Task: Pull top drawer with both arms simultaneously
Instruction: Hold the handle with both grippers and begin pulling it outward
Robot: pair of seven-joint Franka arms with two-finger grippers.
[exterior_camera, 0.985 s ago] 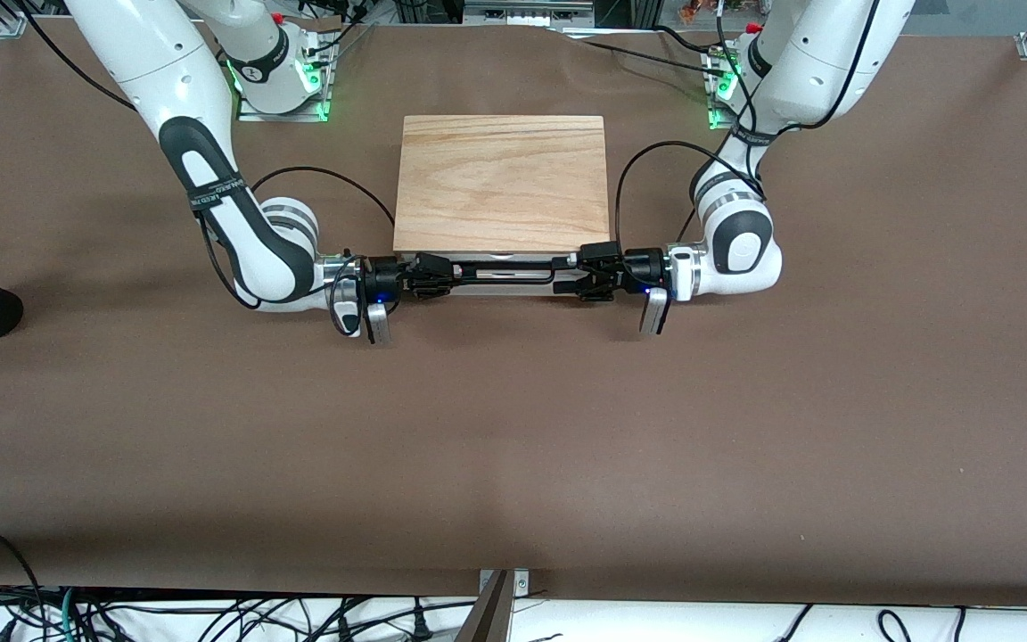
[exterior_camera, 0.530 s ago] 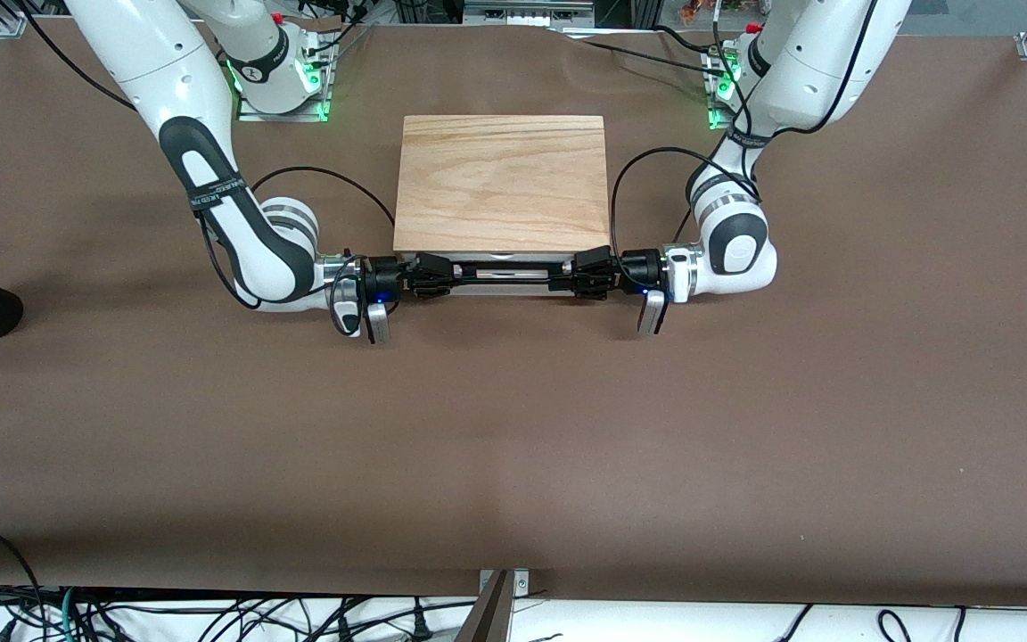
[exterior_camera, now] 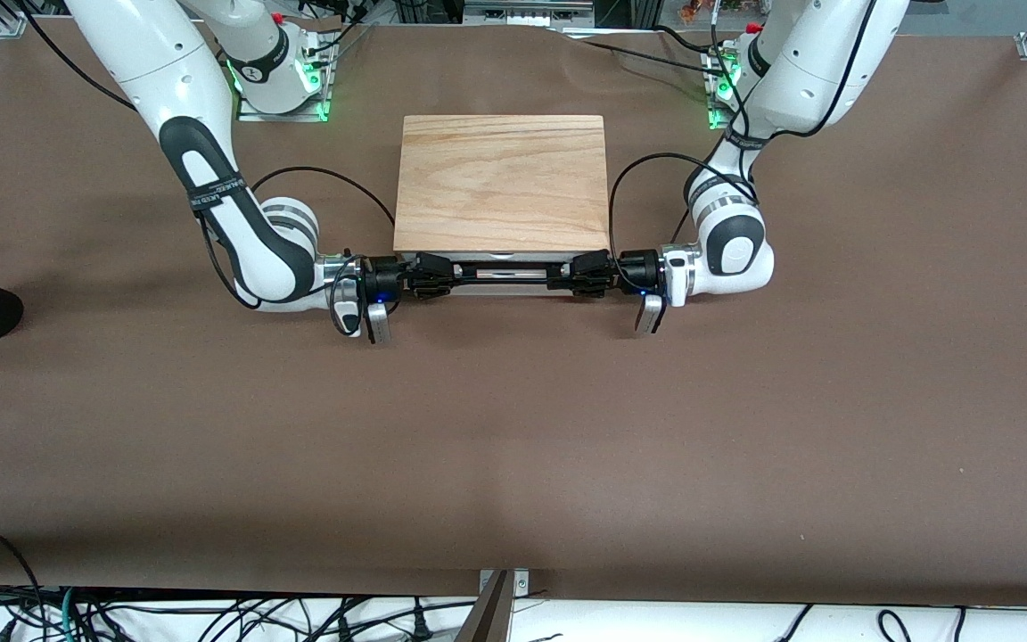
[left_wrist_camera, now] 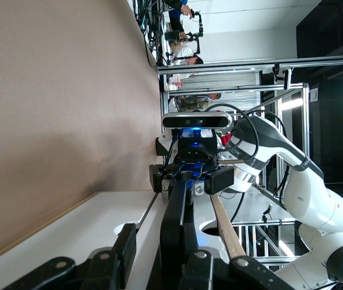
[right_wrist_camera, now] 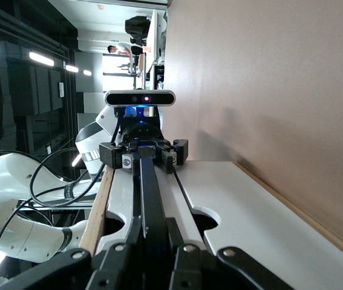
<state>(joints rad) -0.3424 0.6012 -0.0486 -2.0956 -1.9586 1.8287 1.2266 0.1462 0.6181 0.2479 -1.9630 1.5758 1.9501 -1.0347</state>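
On one top drawer (exterior_camera: 503, 278): two grippers, left (exterior_camera: 578, 273) and right (exterior_camera: 429, 275), right jaws clamping handle (exterior_camera: 503, 265), left jaws still closing on it.

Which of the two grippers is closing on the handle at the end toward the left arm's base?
The left gripper, reaching from the base at the front view's right; the right gripper grips the handle's opposite end.

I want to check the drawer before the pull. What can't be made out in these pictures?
- Front view: the top drawer inside and most of its front, hidden under the top board.
- Front view: the handle ends, covered by the left gripper and right gripper.
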